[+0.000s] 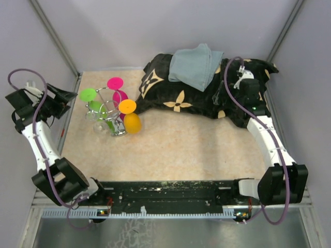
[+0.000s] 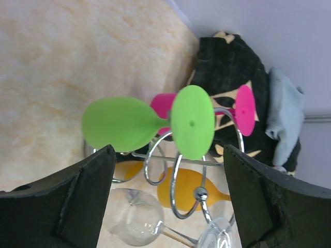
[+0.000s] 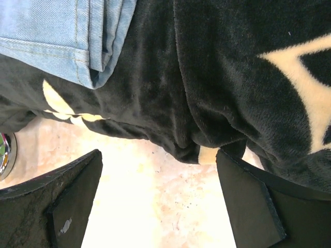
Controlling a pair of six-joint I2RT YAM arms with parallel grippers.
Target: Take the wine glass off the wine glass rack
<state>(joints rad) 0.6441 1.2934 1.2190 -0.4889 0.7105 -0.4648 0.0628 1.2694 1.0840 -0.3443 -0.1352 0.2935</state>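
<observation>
Top, left-wrist and right-wrist views of the workspace, located relative to the wine glass rack.

The wine glass rack (image 1: 115,118), a chrome wire stand with curled loops, stands upright on the beige counter (image 1: 181,150) in its left half. It carries coloured glasses. The green wine glass (image 1: 89,96) is on the rack's left side. The pink wine glass (image 1: 116,83) is on its far side. The orange wine glass (image 1: 131,122) is on its right side, with its bowl low beside the rack's base. In the left-wrist view the green glass's stem sits at a wire loop, with its foot disc facing the camera. Clear wine glasses (image 2: 133,217) appear low on the rack; whether they hang or rest on the counter cannot be told.

The left gripper (image 2: 168,151) is left of the rack and apart from it. It points at the green glass with its jaws spread wide and nothing between them.

Right of the rack lies a black blanket (image 1: 207,101) with cream flower motifs, and a folded blue denim cloth (image 1: 196,66) lies on top of it. The right gripper (image 3: 159,155) is well to the right of the rack, over the blanket's edge. Its jaws are likewise parted and hold nothing.
</observation>
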